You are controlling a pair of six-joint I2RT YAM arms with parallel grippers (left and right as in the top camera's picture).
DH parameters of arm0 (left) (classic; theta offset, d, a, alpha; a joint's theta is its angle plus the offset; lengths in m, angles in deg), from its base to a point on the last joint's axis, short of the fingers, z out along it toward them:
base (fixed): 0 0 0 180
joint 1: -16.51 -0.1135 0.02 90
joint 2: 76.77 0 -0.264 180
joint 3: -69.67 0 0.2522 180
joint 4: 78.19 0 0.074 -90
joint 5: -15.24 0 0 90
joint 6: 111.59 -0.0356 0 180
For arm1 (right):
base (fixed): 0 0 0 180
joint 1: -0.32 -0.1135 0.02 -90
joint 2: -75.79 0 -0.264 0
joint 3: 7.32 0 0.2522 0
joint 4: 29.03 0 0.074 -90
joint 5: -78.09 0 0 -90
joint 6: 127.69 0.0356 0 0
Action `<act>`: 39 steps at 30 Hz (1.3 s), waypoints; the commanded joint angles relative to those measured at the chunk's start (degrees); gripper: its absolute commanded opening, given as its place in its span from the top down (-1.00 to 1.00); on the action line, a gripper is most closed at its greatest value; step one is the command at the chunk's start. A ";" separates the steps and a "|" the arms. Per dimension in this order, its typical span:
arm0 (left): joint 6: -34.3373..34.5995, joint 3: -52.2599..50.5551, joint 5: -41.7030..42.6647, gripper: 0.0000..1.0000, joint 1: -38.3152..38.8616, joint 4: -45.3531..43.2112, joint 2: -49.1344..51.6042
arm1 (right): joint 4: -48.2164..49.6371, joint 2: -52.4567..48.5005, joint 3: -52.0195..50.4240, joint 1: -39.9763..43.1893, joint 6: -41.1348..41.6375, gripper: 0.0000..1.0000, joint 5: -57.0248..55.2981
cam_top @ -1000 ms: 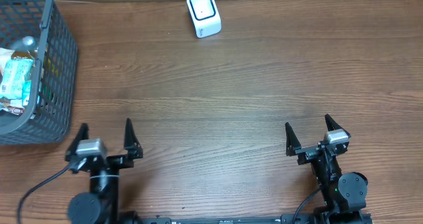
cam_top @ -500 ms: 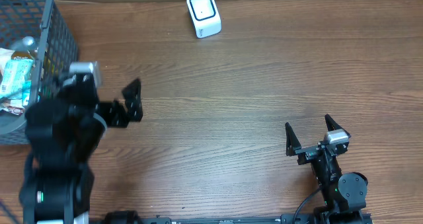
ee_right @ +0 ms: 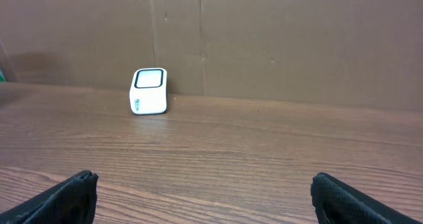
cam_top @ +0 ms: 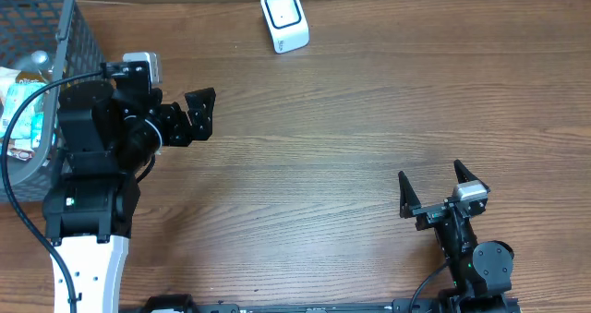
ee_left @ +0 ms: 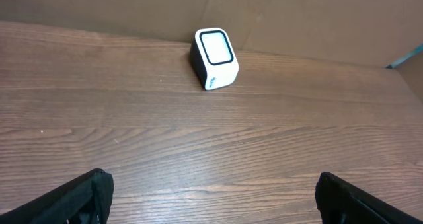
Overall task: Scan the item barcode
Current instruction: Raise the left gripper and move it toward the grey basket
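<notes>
The brown wood-grain surface (cam_top: 351,119) ran wide and flat, its grain going left to right. A small white rounded plastic barcode scanner (cam_top: 284,19) with a dark-framed window on its slanted top face stood directly on it, close to the far edge. Well to the left of the scanner and nearer than it, a dark grey plastic mesh basket (cam_top: 88,91) sat on the surface at its left edge, partly out of the overhead view.
</notes>
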 commanded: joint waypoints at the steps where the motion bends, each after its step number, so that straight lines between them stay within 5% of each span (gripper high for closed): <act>1: 1.20 1.46 0.96 -0.99 -0.31 -0.22 0.17 | 0.24 0.42 -0.61 0.20 -0.26 -1.00 -0.48; 39: 1.25 1.46 -7.96 -0.99 -0.28 2.97 0.17 | 0.24 0.42 -0.61 0.20 -0.26 -1.00 -0.48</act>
